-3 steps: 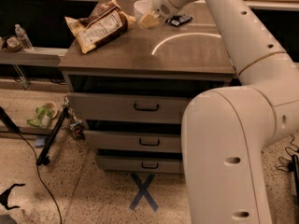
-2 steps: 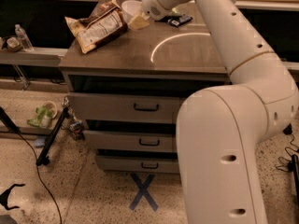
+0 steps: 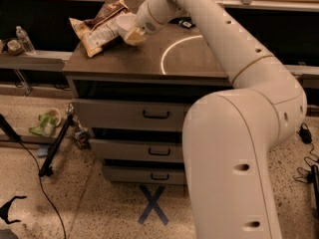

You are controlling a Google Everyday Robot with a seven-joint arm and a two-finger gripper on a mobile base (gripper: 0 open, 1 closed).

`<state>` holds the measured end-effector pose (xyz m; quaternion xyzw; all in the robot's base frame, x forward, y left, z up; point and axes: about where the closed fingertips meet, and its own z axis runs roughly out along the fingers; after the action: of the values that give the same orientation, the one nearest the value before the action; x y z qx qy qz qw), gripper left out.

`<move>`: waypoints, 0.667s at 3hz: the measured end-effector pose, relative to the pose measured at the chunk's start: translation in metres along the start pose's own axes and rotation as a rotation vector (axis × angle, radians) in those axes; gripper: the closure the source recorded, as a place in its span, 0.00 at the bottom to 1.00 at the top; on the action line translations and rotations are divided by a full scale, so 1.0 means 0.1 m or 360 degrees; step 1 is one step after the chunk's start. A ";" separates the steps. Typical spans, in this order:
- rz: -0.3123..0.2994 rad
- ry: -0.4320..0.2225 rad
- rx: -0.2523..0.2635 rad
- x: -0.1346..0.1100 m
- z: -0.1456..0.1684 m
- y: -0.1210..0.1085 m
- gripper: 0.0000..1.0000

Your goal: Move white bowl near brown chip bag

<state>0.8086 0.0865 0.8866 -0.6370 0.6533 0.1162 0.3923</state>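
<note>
Since a second ago, your gripper [image 3: 134, 35] has carried the white bowl [image 3: 124, 23] leftward over the counter [image 3: 149, 66], away from the small dark object [image 3: 185, 23] at the back and up to the brown chip bag [image 3: 97, 26].

In the camera view, the bowl is tipped on its side, its rim just beside or touching the bag's right edge; you cannot tell which. The gripper is letting go of the bowl from the right, its tan fingers opening beside it just above the counter. The bag lies crumpled at the counter's back left corner, label panel facing up. A bright ring of light [image 3: 182, 51] marks the counter to the gripper's right.

Off the counter, a water bottle [image 3: 23, 40] stands on the ledge far left. A green item [image 3: 45, 125] lies on the floor by a black pole [image 3: 57, 143], and a blue X [image 3: 152, 204] is taped below the drawers [image 3: 155, 114].

Your arm [image 3: 224, 39] rises from the lower right, bends at a bulky elbow and slants up and left over the counter, hiding its right side.
</note>
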 end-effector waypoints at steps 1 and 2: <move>-0.0005 0.0033 -0.0024 0.06 0.23 0.13 0.50; -0.0025 0.0041 -0.0019 0.05 0.27 0.20 0.20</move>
<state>0.8006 0.1033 0.8588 -0.6458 0.6527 0.1088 0.3810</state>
